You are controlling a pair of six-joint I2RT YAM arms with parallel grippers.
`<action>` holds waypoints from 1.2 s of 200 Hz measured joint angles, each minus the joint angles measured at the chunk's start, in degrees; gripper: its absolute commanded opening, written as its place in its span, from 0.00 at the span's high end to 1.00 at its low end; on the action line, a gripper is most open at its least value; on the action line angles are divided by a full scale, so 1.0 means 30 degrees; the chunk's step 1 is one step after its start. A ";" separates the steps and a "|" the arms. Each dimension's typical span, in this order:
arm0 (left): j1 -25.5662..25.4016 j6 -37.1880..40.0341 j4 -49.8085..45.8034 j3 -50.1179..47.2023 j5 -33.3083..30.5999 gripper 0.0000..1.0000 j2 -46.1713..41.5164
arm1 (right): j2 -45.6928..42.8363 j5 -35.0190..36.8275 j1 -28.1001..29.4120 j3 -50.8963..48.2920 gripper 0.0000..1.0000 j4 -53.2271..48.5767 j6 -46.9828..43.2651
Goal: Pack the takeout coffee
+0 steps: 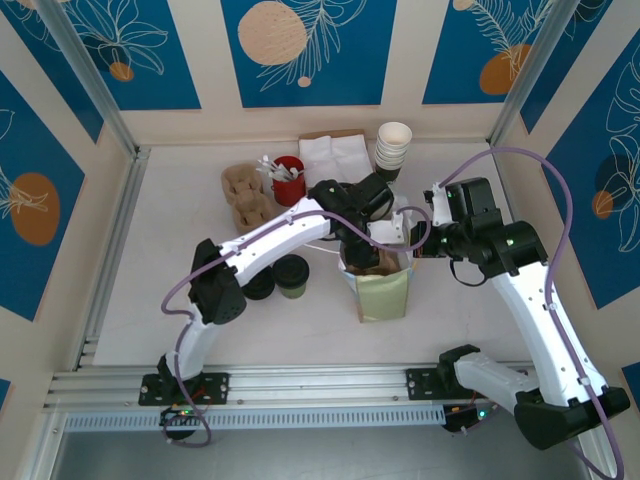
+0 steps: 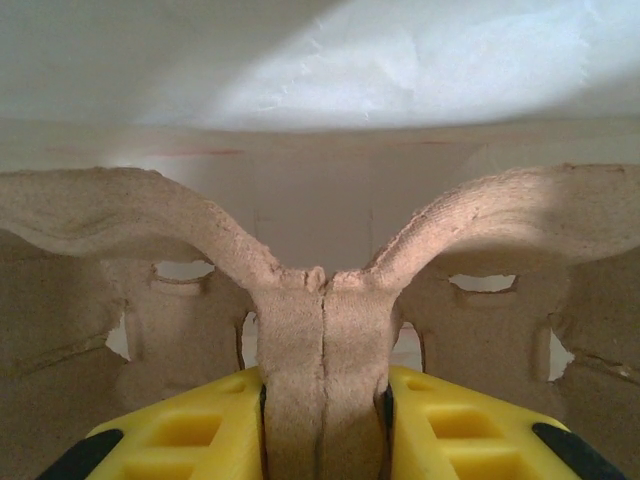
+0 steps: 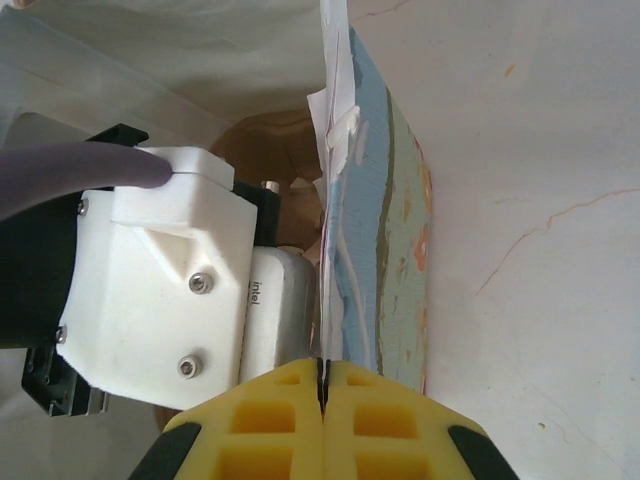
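Item: carrier (image 2: 322,300), clamped between left gripper (image 2: 322,415) fingers at bag (image 1: 385,292) mouth; right gripper (image 3: 322,385) pinching bag rim; 1 takeout coffee (image 1: 292,277) unpacked.

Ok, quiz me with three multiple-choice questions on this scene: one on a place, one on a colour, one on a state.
1. Where is the takeout coffee?
A) on the table, left of the paper bag
B) inside the bag
C) in the right hand

2. What colour is the cup of white sticks?
A) blue
B) red
C) white

3. What is the left hand doing?
A) hanging open
B) clamped on the pulp carrier
C) gripping a lid

Answers: A, it stands on the table beside the bag; B, its wall is red; B, yellow fingers squeeze the carrier's middle ridge.
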 measured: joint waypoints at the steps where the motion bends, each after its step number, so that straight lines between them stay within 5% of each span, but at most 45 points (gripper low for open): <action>1: 0.0000 0.0000 0.0000 0.0000 0.0000 0.68 0.0007 | -0.0007 0.0007 0.0000 0.0000 1.00 -0.0007 0.0000; 87: -0.0102 0.0029 0.0029 0.0153 0.0058 0.25 0.0036 | -0.0277 0.0291 0.0000 -0.0175 1.00 -0.0036 0.0095; 240: -0.0102 0.0401 -0.0044 0.0860 0.0175 0.12 -0.2470 | -0.0335 0.0379 -0.0153 -0.0204 1.00 0.0262 0.1537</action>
